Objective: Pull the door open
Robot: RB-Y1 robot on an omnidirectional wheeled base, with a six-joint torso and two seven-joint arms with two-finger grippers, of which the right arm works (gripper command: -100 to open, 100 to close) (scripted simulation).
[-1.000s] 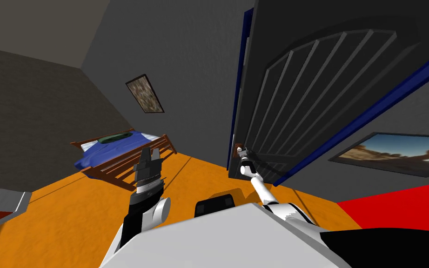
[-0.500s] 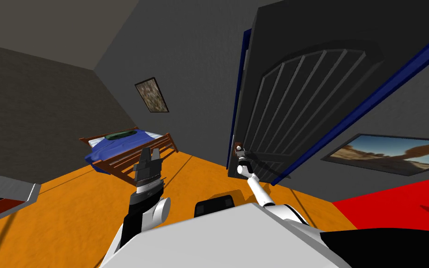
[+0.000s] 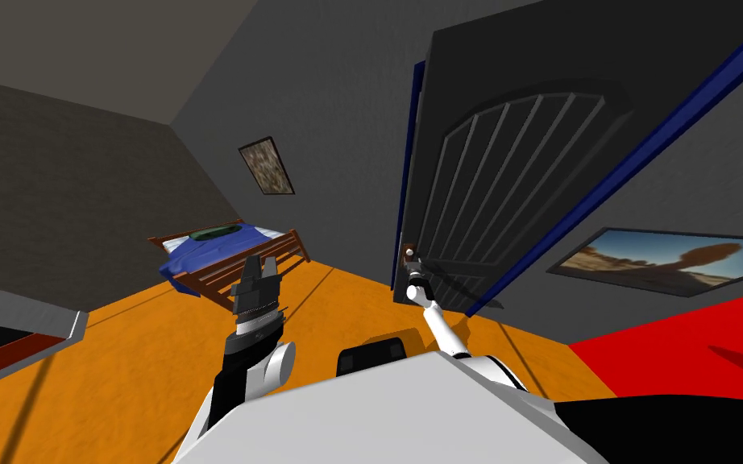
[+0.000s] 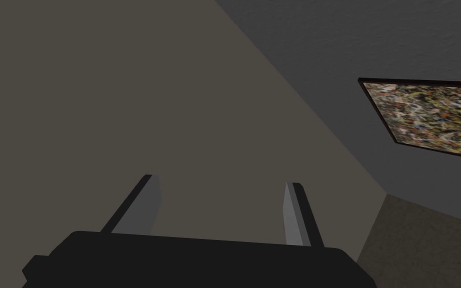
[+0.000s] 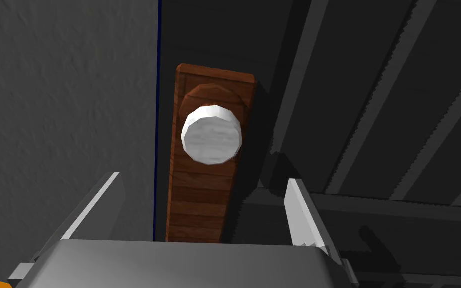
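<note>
A dark grey door [image 3: 515,145] with raised slats hangs in a blue frame [image 3: 407,161], swung slightly out from it. Low on its free edge is a brown wooden plate [image 5: 202,200] carrying a round white knob [image 5: 211,134], also seen as a small white knob [image 3: 408,254] in the head view. My right gripper [image 5: 202,192] is open just short of the knob, which lies ahead of the fingertips and untouched. My right arm [image 3: 434,314] reaches out to it. My left gripper [image 3: 258,267] is held up over the floor, open and empty [image 4: 222,190].
The floor is orange [image 3: 136,362], with a red patch [image 3: 684,346] at the right. A bed with a blue cover [image 3: 217,250] stands against the far wall at the left. A low grey ledge [image 3: 23,322] lies at the far left. Framed pictures [image 3: 652,258] hang on the walls.
The whole head view has shifted, so I have moved back a little; the door and knob look smaller and further off. My right arm stays stretched towards the knob. The left arm has not moved.
</note>
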